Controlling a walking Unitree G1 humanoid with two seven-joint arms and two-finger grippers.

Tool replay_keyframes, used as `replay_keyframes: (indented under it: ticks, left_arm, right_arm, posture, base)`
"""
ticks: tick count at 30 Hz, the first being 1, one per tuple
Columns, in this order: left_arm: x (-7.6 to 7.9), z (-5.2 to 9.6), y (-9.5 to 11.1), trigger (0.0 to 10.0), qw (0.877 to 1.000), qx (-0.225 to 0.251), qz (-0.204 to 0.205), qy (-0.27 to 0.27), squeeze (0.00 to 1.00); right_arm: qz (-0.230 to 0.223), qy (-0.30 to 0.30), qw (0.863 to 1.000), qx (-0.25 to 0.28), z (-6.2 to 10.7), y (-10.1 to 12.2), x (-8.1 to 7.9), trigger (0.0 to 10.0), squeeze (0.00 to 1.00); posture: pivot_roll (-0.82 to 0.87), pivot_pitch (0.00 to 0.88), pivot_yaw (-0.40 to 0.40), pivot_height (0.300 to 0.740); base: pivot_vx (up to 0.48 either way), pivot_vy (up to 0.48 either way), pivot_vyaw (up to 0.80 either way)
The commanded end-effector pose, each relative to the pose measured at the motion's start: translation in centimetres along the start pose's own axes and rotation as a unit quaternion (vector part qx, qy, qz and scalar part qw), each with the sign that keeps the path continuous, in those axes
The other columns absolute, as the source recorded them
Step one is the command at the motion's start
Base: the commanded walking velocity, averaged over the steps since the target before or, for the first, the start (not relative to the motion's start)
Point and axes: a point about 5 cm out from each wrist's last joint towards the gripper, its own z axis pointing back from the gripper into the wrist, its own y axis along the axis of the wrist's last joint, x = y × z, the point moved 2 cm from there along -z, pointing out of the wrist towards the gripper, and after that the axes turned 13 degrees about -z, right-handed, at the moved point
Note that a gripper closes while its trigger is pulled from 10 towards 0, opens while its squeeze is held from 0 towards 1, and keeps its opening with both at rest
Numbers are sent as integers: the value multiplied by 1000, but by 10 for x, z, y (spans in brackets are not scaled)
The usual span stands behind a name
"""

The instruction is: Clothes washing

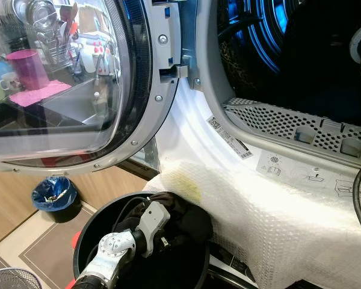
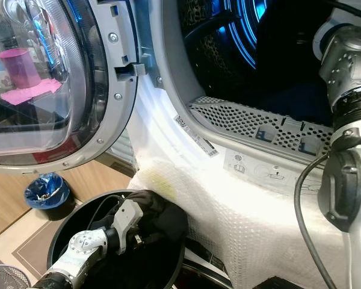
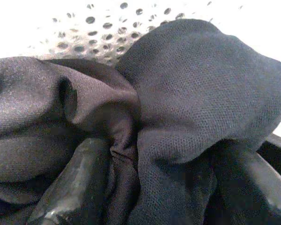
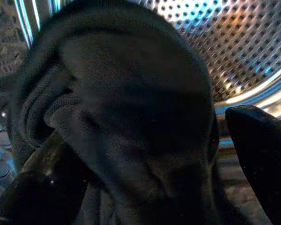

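Gripping black cloth [image 3: 187, 108] in bin [image 1: 90, 241], left claw [image 3: 154, 187] clamped, right claw [image 4: 145, 159] open around dark garment [image 4: 126, 103] inside drum [image 4: 243, 51].

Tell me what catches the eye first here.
The washer's open drum, glowing blue inside, with its round glass door swung wide to the left. Below it, the left gripper pinches dark cloth in a black basket, while the right gripper is open around a dark garment inside the drum.
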Motion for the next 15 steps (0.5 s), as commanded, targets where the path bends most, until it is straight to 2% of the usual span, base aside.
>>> replay_keyframes:
  ticks: [1,5,6,7,8,9,12,13,15]
  left_arm:
    - [5,2,-9,10000,1000,-21,2,-11,0]
    - [5,2,-9,10000,1000,-21,2,-12,0]
    - [10,1,-10,10000,1000,-19,6,-12,0]
    - [14,0,-11,10000,1000,-18,10,-12,0]
    - [17,-1,-12,10000,1000,-17,15,-9,0]
    - [17,-1,-13,10000,1000,-15,25,6,0]
    - [17,-2,-13,10000,999,-11,34,15,0]
    - [23,-5,-12,10000,999,-7,40,17,0]
    - [27,-8,-12,10000,999,-5,44,18,0]
  right_arm:
    - [2,10,1000,24,3,17,-4,10000,1000]
    - [1,10,1000,24,3,17,-4,10000,1000]
    - [10,1,1000,16,10,27,18,10000,769]
    - [17,-5,1000,9,17,35,34,10000,769]
    - [22,-5,1000,3,22,39,44,10000,125]
    - [16,4,1000,-20,28,33,47,10000,0]
    - [15,12,999,-38,33,25,44,10000,0]
    - [9,19,999,-48,38,20,44,10000,0]
    - [3,24,998,-53,41,18,44,10000,0]
  posture:
    - [-36,0,31,740]
    - [-36,0,31,740]
    - [-42,0,-13,740]
    - [-42,0,-13,740]
    - [-37,0,-25,740]
    - [-36,0,-42,740]
    - [-41,0,-50,740]
    - [-45,0,-80,740]
    - [-46,0,-92,740]
  base:
    - [0,0,0]
    - [0,0,0]
    - [0,0,0]
    - [0,0,0]
    - [0,0,0]
    - [0,0,0]
    - [0,0,0]
    - [0,0,0]
    - [0,0,0]
